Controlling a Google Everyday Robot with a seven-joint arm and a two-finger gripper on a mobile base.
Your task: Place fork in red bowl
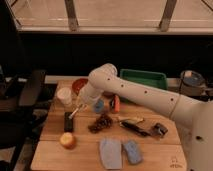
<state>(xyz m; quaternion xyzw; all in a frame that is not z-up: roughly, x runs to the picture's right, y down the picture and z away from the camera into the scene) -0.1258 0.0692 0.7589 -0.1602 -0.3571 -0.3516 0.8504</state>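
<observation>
My gripper point(78, 109) is at the table's left, just below the white cup and in front of the red bowl. It is shut on the fork point(74, 114), a slim pale metal piece that sticks out down and to the left, above the table. The red bowl point(78, 85) stands at the back left; its right side is hidden behind my white arm point(107, 80).
A white cup point(64, 95) stands left of the gripper. A black block point(68, 121) and an apple point(67, 141) lie below it. A blue item point(99, 105), an orange item point(116, 103), dark grapes point(101, 121), a black-handled utensil point(132, 126), a grey cloth point(110, 151) and a blue sponge point(132, 151) lie mid-table. A green tray point(145, 78) is at the back.
</observation>
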